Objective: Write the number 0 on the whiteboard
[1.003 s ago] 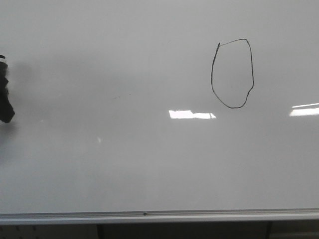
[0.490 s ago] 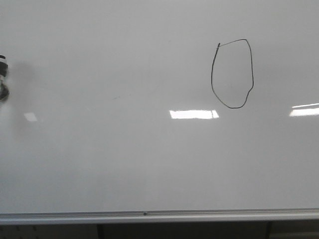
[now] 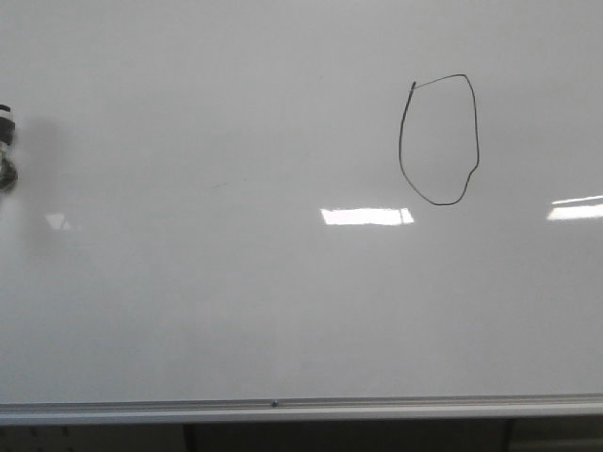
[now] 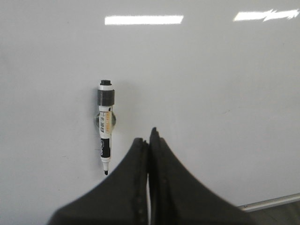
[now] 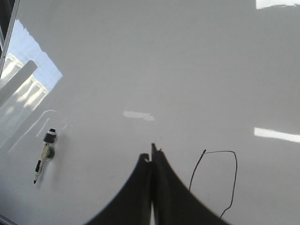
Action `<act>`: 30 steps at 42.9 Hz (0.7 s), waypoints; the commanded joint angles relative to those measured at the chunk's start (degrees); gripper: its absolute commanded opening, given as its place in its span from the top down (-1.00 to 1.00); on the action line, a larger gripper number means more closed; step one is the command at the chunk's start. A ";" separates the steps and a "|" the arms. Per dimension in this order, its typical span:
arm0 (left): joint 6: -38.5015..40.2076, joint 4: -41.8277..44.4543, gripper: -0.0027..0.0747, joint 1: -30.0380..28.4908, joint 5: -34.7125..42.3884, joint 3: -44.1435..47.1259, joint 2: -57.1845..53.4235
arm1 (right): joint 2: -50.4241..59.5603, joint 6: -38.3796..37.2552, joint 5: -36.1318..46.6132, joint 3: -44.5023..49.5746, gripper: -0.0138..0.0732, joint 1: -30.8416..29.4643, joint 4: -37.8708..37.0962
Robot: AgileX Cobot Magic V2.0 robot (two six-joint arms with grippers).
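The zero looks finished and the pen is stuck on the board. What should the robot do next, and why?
Probably just draw both arms back and stop. The number 0 is a closed outline on the whiteboard, the marker sits on the board by itself, and the left gripper and right gripper are shut and hold nothing.

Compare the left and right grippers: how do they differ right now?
The left gripper faces the marker stuck on the whiteboard; the right gripper sits nearer the drawn number 0, the marker off to one side. Both are shut, empty and off the board.
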State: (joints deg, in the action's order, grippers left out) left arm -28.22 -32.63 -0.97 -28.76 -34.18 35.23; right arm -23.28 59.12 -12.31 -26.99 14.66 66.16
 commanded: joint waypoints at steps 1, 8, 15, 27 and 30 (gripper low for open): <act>0.18 -2.06 0.98 -0.01 4.81 1.36 -5.77 | -0.25 0.53 2.20 -1.42 0.84 -0.31 1.13; 0.18 -2.45 0.98 -0.01 4.33 5.50 -16.65 | -0.25 0.53 2.20 -1.42 0.84 -0.31 1.13; 0.18 -3.48 0.98 -0.01 2.59 6.03 -24.07 | -0.25 0.53 2.20 -1.42 0.84 -0.31 1.13; 0.18 -3.48 0.98 -0.01 2.59 6.03 -26.23 | -0.25 0.53 2.20 -1.42 0.84 -0.31 1.13; 0.18 -3.48 0.98 -0.01 2.59 6.03 -26.23 | -0.25 0.53 2.20 -1.42 0.84 -0.31 1.13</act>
State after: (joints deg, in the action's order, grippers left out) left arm -28.22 -34.36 -0.97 -29.55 -26.71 8.37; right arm -23.28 59.12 -12.21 -26.99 14.66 66.16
